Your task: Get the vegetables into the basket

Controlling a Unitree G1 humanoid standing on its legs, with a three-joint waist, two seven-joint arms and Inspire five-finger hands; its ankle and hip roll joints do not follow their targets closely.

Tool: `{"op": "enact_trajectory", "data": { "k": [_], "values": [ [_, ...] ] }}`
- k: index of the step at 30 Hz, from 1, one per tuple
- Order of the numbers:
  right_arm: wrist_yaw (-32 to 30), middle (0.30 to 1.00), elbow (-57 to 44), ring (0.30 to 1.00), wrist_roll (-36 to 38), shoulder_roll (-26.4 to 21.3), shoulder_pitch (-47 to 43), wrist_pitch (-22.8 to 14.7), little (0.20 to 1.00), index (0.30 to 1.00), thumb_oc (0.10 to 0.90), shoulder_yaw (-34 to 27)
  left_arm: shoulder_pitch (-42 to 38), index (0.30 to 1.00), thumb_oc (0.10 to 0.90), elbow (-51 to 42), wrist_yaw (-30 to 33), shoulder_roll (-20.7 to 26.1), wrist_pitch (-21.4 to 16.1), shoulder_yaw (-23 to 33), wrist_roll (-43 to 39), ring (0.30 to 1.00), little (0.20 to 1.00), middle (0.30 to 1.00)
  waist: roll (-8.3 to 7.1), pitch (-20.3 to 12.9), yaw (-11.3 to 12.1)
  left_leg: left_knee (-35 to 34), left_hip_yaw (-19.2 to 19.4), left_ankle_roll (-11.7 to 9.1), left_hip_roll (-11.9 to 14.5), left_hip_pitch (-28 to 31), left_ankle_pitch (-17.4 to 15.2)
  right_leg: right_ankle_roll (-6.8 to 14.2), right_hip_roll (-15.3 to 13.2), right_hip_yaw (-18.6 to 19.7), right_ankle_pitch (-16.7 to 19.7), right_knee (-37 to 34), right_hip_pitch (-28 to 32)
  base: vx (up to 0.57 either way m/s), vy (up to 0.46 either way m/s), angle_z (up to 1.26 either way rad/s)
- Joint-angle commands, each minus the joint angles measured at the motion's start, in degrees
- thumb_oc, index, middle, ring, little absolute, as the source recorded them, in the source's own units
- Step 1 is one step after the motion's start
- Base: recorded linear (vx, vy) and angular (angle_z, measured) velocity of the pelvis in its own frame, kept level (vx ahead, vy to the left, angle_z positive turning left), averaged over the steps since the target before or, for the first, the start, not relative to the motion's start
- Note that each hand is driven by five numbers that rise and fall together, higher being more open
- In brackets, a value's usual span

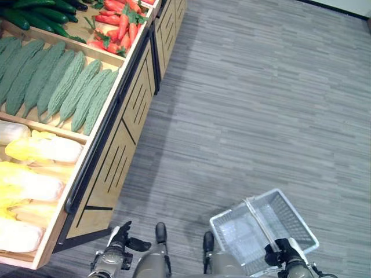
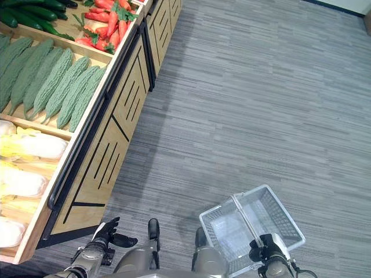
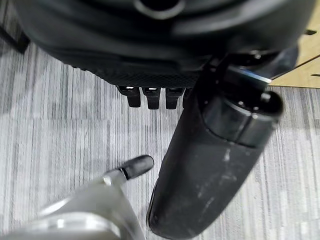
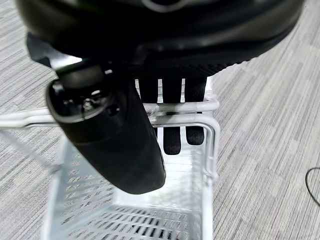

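Head view: white basket [image 1: 255,229] hangs above the floor right of the wooden stand [image 1: 110,168], long axis angled away from it; bitter gourds [image 1: 58,81] lie side by side, parallel to the aisle edge. Left hand [image 3: 150,97] hangs relaxed. Right wrist: right hand [image 4: 170,100] is curled round the basket handle [image 4: 185,106]

- basket [image 1: 264,223]: white plastic, empty, handle up, hanging over the grey floor
- vegetables on the wooden shelf: bitter gourds [image 1: 58,81], carrots [image 1: 119,23], cucumbers [image 1: 37,11], pale cabbages [image 1: 35,168], probably napa
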Motion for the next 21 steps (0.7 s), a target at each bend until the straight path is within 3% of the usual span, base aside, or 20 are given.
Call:
{"op": "enact_trajectory", "data": {
  "k": [1,4,6,8,9,11,16,18,21],
  "values": [
    [-2.21,0.300,-1.39,0.300,0.49,-3.61,-0.72,-0.98,0.300,0.300,0.400,0.42,1.38,1.000,0.900,-0.01,1.74,0.71,-1.15,2.14,0.31,1.000,1.000,1.000,-1.32,-1.67,1.18,4.45,0.22,-2.66,2.30,-1.78,-1.83,10.28,-8.17,2.67,18.34,0.86,0.29,0.04,0.159,0.06],
    [-2.32,0.300,-1.51,0.300,1.01,-3.27,-2.79,-1.16,0.300,0.300,0.400,1.04,1.41,1.000,0.900,0.81,1.92,0.66,-0.72,2.82,0.13,1.000,1.000,1.000,-0.16,-1.06,1.85,4.55,-0.64,-1.28,1.70,-0.27,-2.92,9.33,-7.53,3.64,18.58,9.68,-1.56,0.07,0.191,0.05],
    [-2.13,0.300,-1.50,0.300,1.35,-3.11,-3.63,-1.48,0.300,0.300,0.400,1.72,1.82,1.000,0.900,1.50,1.58,0.67,-0.38,3.09,0.22,1.000,1.000,1.000,0.58,-0.47,1.35,4.17,-1.67,-1.17,1.49,1.97,-3.54,8.29,-5.20,5.60,16.86,11.24,-3.27,0.16,0.100,0.13],
    [-1.97,0.300,-1.87,0.300,1.42,-3.12,-3.70,-1.67,0.300,0.300,0.400,2.07,2.00,1.000,0.900,1.80,1.37,0.85,-0.40,3.34,0.25,1.000,1.000,1.000,0.87,-0.35,1.19,3.97,-2.17,-1.18,1.57,2.69,-3.56,7.65,-4.12,5.71,15.33,10.85,-4.44,0.15,0.022,0.29],
    [-2.03,0.300,-2.31,0.300,1.68,-3.23,-4.45,-2.12,0.300,0.300,0.400,2.58,1.96,1.000,0.900,2.46,1.11,1.08,-0.40,3.79,0.08,1.000,1.000,1.000,1.23,0.08,0.98,3.95,-3.47,-1.40,1.58,3.60,-3.84,6.96,-2.81,5.67,12.31,8.27,-6.45,0.14,-0.018,0.48],
    [-1.99,0.300,-2.43,0.300,1.78,-3.30,-4.72,-2.28,0.300,0.300,0.400,2.93,1.97,1.000,0.900,2.78,1.05,1.09,-0.43,3.93,0.03,1.000,1.000,1.000,1.13,0.41,0.58,4.18,-4.55,-1.53,1.23,4.19,-4.38,6.90,-2.27,6.43,11.51,5.33,-7.68,0.19,-0.046,0.66],
    [-2.33,0.300,-2.91,0.300,1.39,-3.77,-5.66,-2.51,0.300,0.300,0.400,3.48,1.54,1.000,0.900,4.29,0.99,1.12,-0.44,4.82,-0.51,1.000,1.000,1.000,0.80,1.32,-1.36,6.70,-11.07,-2.38,0.12,6.75,-7.67,7.68,-0.12,14.13,12.62,-1.27,-11.21,0.25,-0.133,0.67],
    [-1.90,0.300,-3.08,0.300,1.12,-4.23,-5.55,-2.35,0.300,0.300,0.400,3.76,1.76,1.000,0.900,3.82,0.90,1.00,-0.31,4.82,-1.02,1.000,1.000,1.000,0.82,1.42,-1.63,7.65,-13.97,-2.77,-0.16,7.31,-8.46,7.75,0.54,15.36,12.86,0.21,-11.75,0.20,-0.217,0.98],
    [-1.90,0.300,-3.13,0.300,0.98,-4.35,-5.19,-2.48,0.300,0.300,0.400,3.53,2.04,1.000,0.900,4.44,1.16,0.57,-0.06,5.61,-1.77,1.000,1.000,1.000,0.81,0.70,-1.31,7.86,-16.41,-3.85,0.53,7.71,-8.32,6.60,0.61,13.45,10.96,0.82,-10.48,0.13,-0.246,1.13]
  ]
}}
